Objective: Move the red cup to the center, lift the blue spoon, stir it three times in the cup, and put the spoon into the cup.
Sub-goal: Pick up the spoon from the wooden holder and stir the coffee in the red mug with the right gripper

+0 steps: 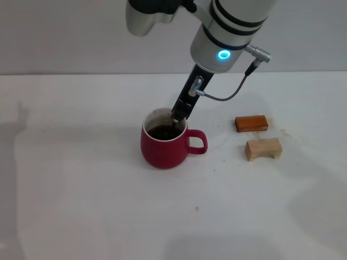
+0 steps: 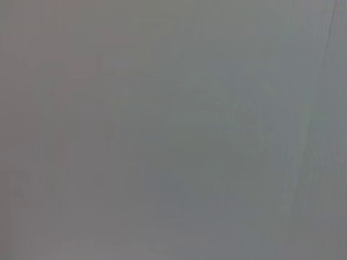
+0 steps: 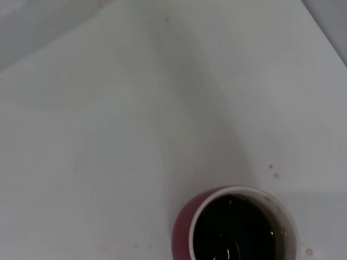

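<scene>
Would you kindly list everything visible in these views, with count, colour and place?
red cup: one, dark red with a white inner wall and dark liquid, near the table's middle, handle toward the robot's right.
blue spoon: not clearly visible.
orange-brown block: one, to the cup's right.
pale wooden block: one, just nearer the robot than the orange-brown block.
table: one, white, with small specks.
right gripper: one, black, reaching down over the cup's far rim.
left gripper: not in view.
</scene>
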{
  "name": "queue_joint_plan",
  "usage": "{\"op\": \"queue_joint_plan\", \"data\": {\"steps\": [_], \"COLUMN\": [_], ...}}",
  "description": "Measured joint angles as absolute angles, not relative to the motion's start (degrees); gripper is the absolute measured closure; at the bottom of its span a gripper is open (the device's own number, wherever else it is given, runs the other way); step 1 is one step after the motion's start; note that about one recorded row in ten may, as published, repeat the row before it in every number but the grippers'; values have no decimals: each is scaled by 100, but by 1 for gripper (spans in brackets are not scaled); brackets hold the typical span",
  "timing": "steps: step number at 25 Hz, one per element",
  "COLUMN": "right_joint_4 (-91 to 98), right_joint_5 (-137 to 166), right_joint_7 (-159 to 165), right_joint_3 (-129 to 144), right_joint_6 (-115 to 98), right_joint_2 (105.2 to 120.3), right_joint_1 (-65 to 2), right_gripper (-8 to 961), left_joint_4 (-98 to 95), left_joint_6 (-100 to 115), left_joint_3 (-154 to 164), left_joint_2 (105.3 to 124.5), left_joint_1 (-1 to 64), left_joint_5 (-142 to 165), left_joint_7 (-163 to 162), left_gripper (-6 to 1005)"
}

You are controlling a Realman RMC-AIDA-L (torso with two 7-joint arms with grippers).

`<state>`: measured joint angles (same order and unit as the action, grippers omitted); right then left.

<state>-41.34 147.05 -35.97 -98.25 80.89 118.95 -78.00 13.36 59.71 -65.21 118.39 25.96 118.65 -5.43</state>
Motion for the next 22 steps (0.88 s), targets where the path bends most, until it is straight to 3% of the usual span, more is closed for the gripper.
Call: {"op": "queue_joint_plan", "data": {"steps": [22], "right_joint_4": [-4322], "right_joint_5": [14659], "right_joint_7": [-3431], "right_joint_3": [-9410], "right_joint_6": [7778], "right_joint_2": [11904], "right_joint_1": [-7703], "right_gripper": [779], "left_joint_4": [1327], "left_joint_6": [6021], "left_joint_3": [-6521], "left_joint_2": [11834], "left_joint_1": [2633], "left_joint_5": [11865], "left_joint_7": [-573], "left_gripper": [137]}}
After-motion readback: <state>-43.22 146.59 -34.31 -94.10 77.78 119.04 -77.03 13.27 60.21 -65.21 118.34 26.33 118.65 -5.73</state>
